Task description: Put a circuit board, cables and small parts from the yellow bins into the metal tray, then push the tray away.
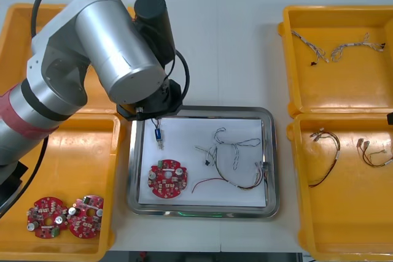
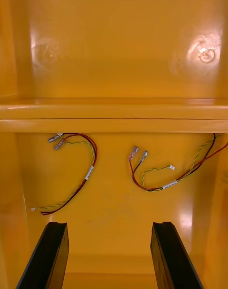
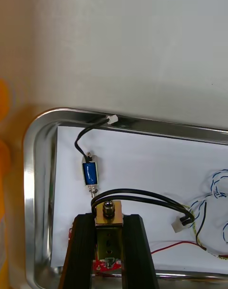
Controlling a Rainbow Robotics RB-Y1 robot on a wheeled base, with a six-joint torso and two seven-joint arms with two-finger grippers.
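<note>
My left gripper (image 3: pixel 108 229) hangs over the far-left corner of the metal tray (image 1: pixel 270 151), shut on a small brass-coloured metal part (image 3: pixel 109 212) whose black cable (image 3: pixel 142 195) loops out past the fingers. Just beyond the fingertips a small blue metal part (image 3: pixel 90 172) lies on the tray's white inside (image 1: pixel 158 134). The tray also holds a round red circuit board (image 1: pixel 167 180), a blue and white cable (image 1: pixel 228 141) and a red and yellow cable (image 1: pixel 227 183). My right gripper (image 2: pixel 109 253) is open above red and yellow cables (image 2: pixel 80 175) in an orange-looking bin.
Two more circuit boards (image 1: pixel 64 216) lie in the near-left yellow bin (image 1: pixel 18 151). The right-hand bins (image 1: pixel 295 59) hold several cables (image 1: pixel 334 50). My left arm (image 1: pixel 104 47) covers much of the far-left bin. Bare table lies beyond the tray.
</note>
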